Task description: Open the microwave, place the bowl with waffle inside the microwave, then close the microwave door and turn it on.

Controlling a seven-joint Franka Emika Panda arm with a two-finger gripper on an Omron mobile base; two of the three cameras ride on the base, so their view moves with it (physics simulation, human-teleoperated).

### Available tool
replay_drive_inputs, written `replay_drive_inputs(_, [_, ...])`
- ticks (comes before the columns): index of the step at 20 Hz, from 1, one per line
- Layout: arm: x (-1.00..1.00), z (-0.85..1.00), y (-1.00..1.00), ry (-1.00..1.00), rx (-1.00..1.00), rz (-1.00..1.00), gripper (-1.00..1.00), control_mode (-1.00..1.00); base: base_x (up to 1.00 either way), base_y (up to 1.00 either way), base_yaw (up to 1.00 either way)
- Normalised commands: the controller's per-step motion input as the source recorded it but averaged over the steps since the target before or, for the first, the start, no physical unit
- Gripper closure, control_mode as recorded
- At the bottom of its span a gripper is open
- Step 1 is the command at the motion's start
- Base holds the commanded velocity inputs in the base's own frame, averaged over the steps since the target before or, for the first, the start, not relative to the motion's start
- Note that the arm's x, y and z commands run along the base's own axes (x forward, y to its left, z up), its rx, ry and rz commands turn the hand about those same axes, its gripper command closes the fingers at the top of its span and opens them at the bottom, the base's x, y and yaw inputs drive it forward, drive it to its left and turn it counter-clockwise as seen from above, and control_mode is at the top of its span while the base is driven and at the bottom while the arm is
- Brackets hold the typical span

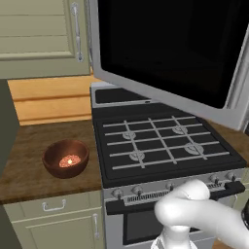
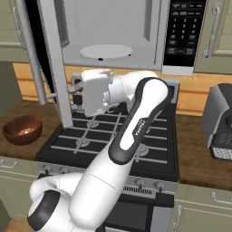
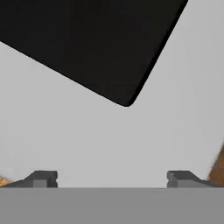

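Reddish-brown glossy bowl (image 1: 65,158) at lower left looks rigid, slippery, best pinched at its rim; gripper (image 3: 112,178) spread wide, empty, facing the open microwave door (image 3: 109,131).

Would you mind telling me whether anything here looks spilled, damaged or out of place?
Nothing stands out. The bowl sits upright on the counter left of the stove with the waffle inside; the microwave door is swung open over the stove, as the task requires.
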Motion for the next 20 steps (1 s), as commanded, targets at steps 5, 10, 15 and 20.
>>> replay_drive_inputs(5, [-0.57, -0.66, 1.0, -0.2, -0.25, -0.12, -1.0, -1.0, 0.0, 0.0, 0.0])
replay_drive_inputs(10, [-0.07, -0.54, 1.0, -0.07, -0.16, -0.28, -1.0, -1.0, 0.0, 0.0, 0.0])
replay_drive_inputs(15, [0.14, -0.07, 1.0, -0.01, -0.07, -0.33, -1.0, -1.0, 0.0, 0.0, 0.0])
replay_drive_inputs(20, [0.38, -0.17, 0.94, 0.0, -0.01, -0.3, -1.0, -1.0, 0.0, 0.0, 0.0])
